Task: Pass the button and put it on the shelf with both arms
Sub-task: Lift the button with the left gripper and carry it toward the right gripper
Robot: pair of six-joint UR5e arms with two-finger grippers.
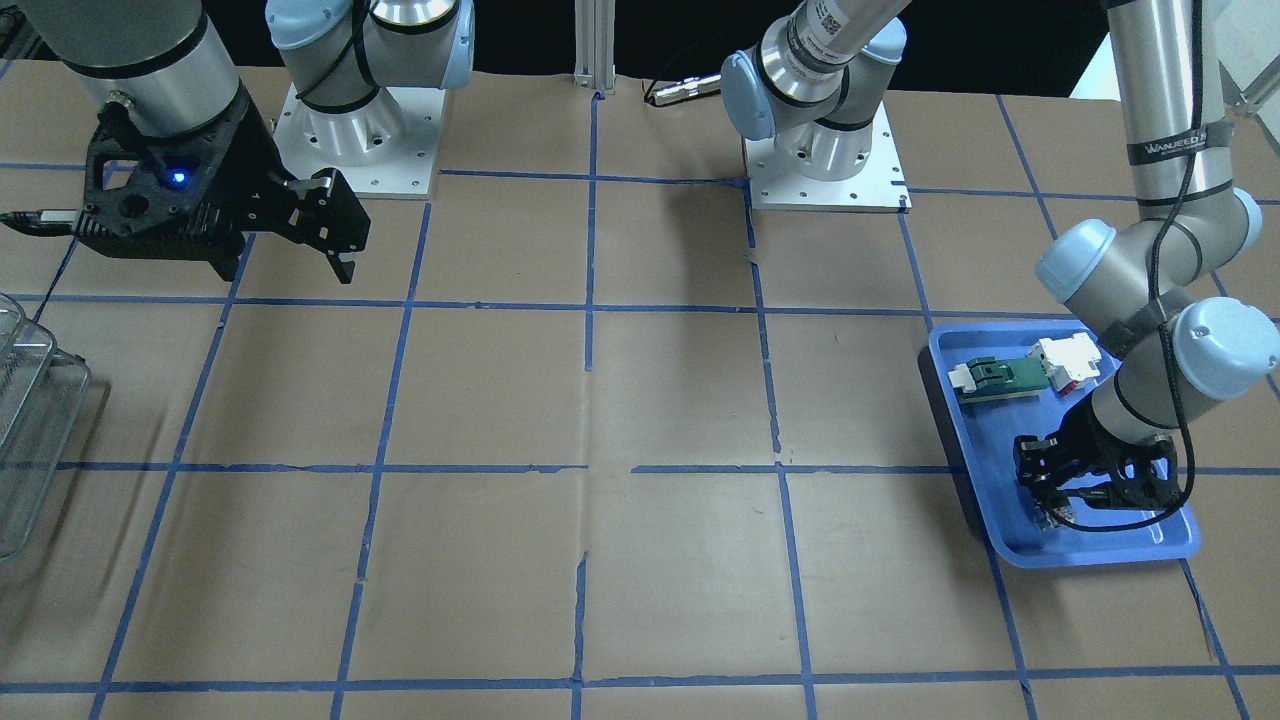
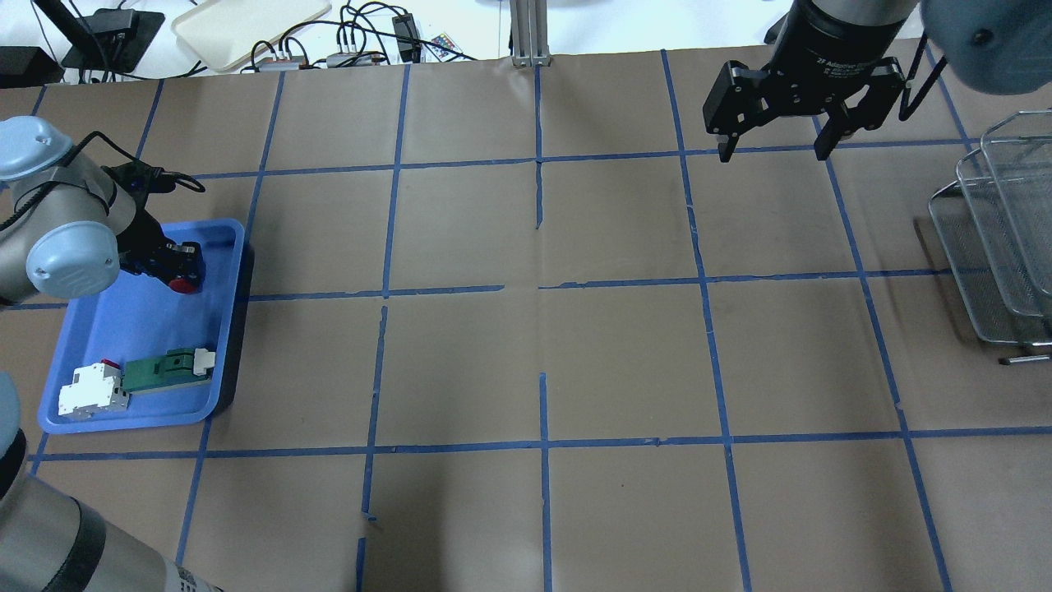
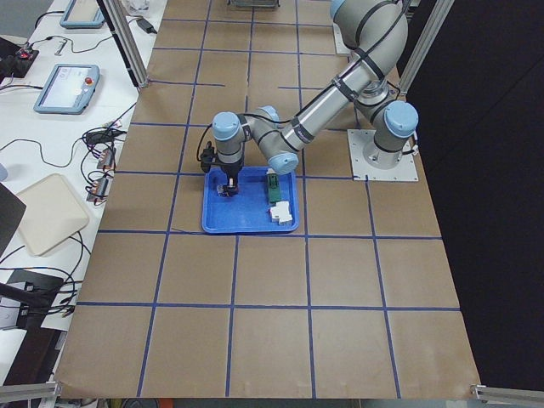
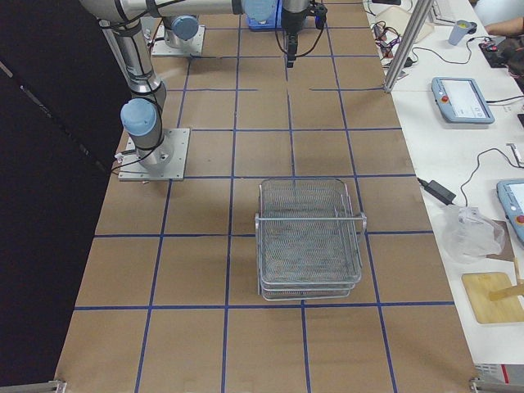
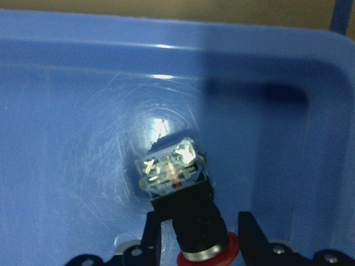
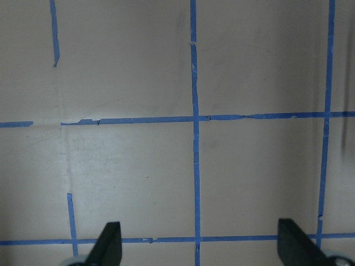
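The button (image 5: 183,194) lies in the blue tray (image 2: 234,329), its red cap (image 2: 184,284) toward the wrist camera and its clear block pointing away. My left gripper (image 2: 177,265) is down in the tray and open. Its fingers (image 5: 154,238) straddle the button's black body with small gaps on both sides. The left gripper also shows in the front view (image 1: 1050,505). My right gripper (image 2: 772,152) is open and empty, held high over the far right of the table, and it also shows in the front view (image 1: 338,235). The wire-mesh shelf (image 2: 994,247) stands at the table's right edge.
In the tray's near end lie a green-and-white flat part (image 2: 164,372) and a white block with red (image 2: 90,388). Both arm bases (image 1: 825,160) are bolted at the robot's side. The table is brown paper with a blue tape grid (image 2: 538,288).
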